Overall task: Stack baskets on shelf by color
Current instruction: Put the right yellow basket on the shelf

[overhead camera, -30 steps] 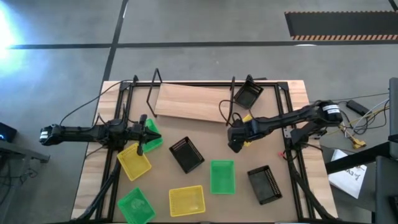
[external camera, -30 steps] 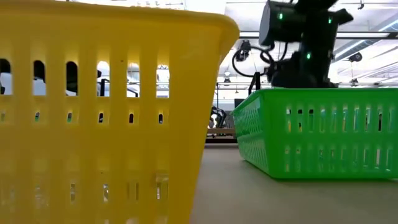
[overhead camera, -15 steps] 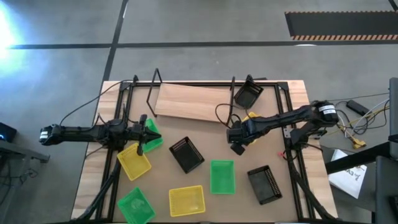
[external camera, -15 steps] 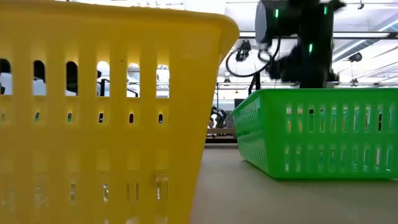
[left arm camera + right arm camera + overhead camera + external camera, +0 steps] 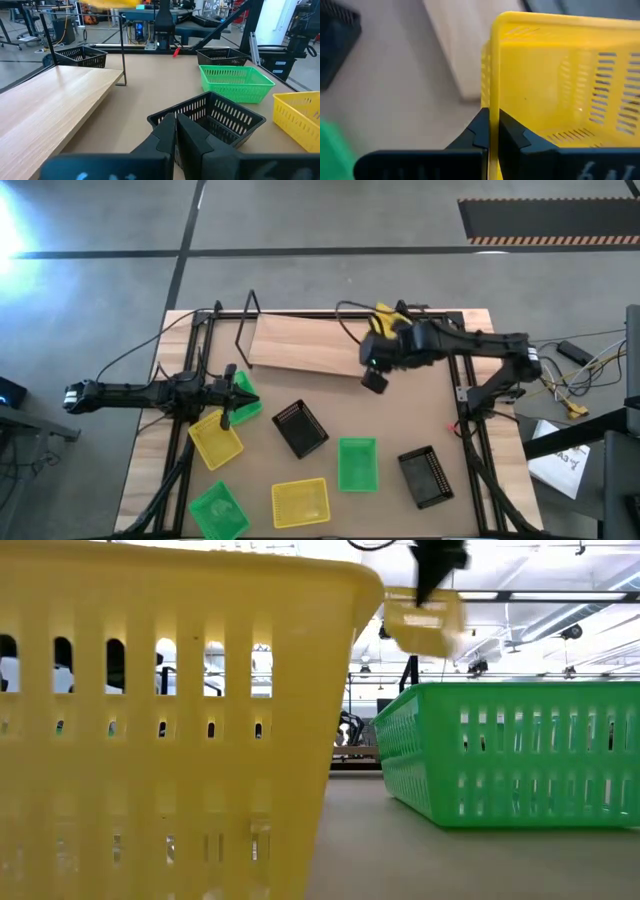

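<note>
My right gripper [image 5: 490, 131] is shut on a yellow basket [image 5: 560, 75], held high above the right end of the light-wood shelf [image 5: 300, 345]. In the low view the basket [image 5: 425, 625] hangs tilted in the air under the gripper [image 5: 432, 580]. From above, the arm covers most of the basket [image 5: 383, 314]. My left gripper [image 5: 175, 131] is shut with nothing between its fingers. It waits at the table's left by a green basket [image 5: 245, 398], and I cannot tell whether it touches that basket. My right gripper pinches the yellow basket's rim and side wall [image 5: 490, 102], one finger inside the basket and one outside. The fingers come from above, pointing down. The basket is lifted clear of the table and hangs tilted below the fingers.
Loose on the table lie a black basket [image 5: 300, 428], a green one [image 5: 357, 463], a black one [image 5: 425, 475], two yellow ones [image 5: 215, 438] [image 5: 300, 502] and two more green ones [image 5: 220, 510]. A black basket [image 5: 80, 56] sits at the shelf's right end. Black wire uprights [image 5: 248, 315] stand on the shelf.
My right gripper has risen and gone toward the table's far edge, from beside the shelf's near right corner to above its right end. The yellow basket, which lay on the table under the arm, is now lifted clear and hangs tilted.
</note>
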